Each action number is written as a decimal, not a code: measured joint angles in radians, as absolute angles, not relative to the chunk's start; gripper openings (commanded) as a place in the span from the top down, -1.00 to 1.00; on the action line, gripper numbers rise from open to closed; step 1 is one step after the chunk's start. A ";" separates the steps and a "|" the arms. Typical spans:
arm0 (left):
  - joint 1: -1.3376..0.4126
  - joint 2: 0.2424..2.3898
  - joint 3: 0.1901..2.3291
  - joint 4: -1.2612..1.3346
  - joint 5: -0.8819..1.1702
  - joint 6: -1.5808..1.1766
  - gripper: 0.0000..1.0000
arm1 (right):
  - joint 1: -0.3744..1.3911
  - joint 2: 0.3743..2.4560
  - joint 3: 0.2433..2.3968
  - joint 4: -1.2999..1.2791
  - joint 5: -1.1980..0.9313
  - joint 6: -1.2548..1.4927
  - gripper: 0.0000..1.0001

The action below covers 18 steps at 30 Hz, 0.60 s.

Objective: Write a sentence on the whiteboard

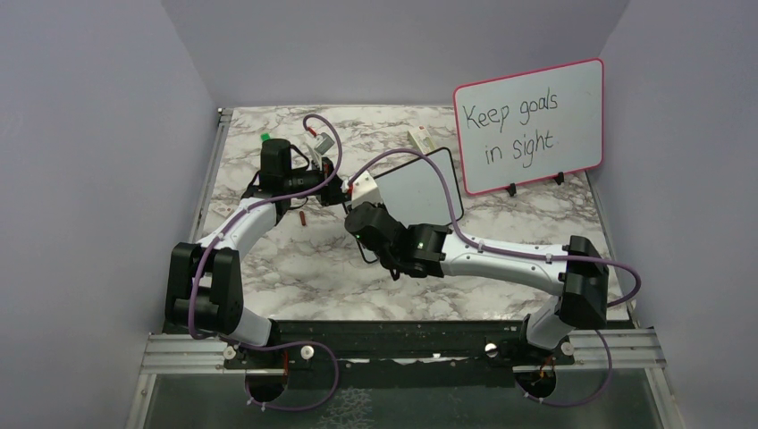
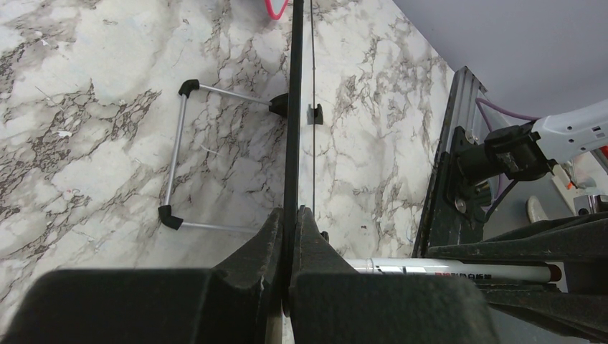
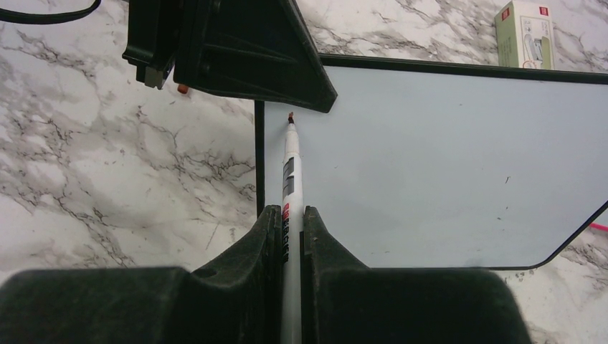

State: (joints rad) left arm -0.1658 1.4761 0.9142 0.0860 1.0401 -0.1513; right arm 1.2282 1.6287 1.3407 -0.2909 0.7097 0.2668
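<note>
Marble-look table [image 1: 295, 268] under both arms; at centre of the top view, the whiteboard [image 1: 420, 192], black-framed, below and left of the pink-framed board [image 1: 581, 98] with its black writing. Left gripper [image 2: 292, 215] clamped shut on the whiteboard's thin frame, seen edge-on up the middle of the left wrist view; wire stand [image 2: 176, 158] to the left of that edge. Right gripper [image 3: 290, 215] closed narrow around a white marker [image 3: 290, 161], barrel running up the middle of the right wrist view, red tip at the board's upper-left corner, just beneath the left gripper; touching the surface or just off it, cannot tell. Small box [image 3: 527, 32] at the upper right of that frame, beyond the board's far edge. No sentence on the board yet; surface blank, no red stroke anywhere in view.

Judged step: the very start of writing; board steadied, pen lined up for the first letter. Next move, by that reading: press the tip lightly onto the white surface, clear of the frame and of the left gripper; then draw the first stroke toward the right of the frame, with even pressure and room left for a second line; keep the left clamp firm against any sliding under the pen.
</note>
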 measured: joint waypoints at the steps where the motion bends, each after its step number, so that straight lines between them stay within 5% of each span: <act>1: -0.166 1.476 0.914 0.086 1.040 -0.151 1.00 | 1.226 1.629 1.341 -0.292 0.709 0.269 0.99; 18: -0.166 1.481 0.918 0.083 1.042 -0.151 1.00 | 1.222 1.635 1.351 -0.389 0.674 0.319 0.99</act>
State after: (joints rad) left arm -0.1658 1.4815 0.9184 0.0834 1.0416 -0.1513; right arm 1.2224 1.6348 1.3510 -0.3885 0.6739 0.3187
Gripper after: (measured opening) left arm 0.027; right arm 0.156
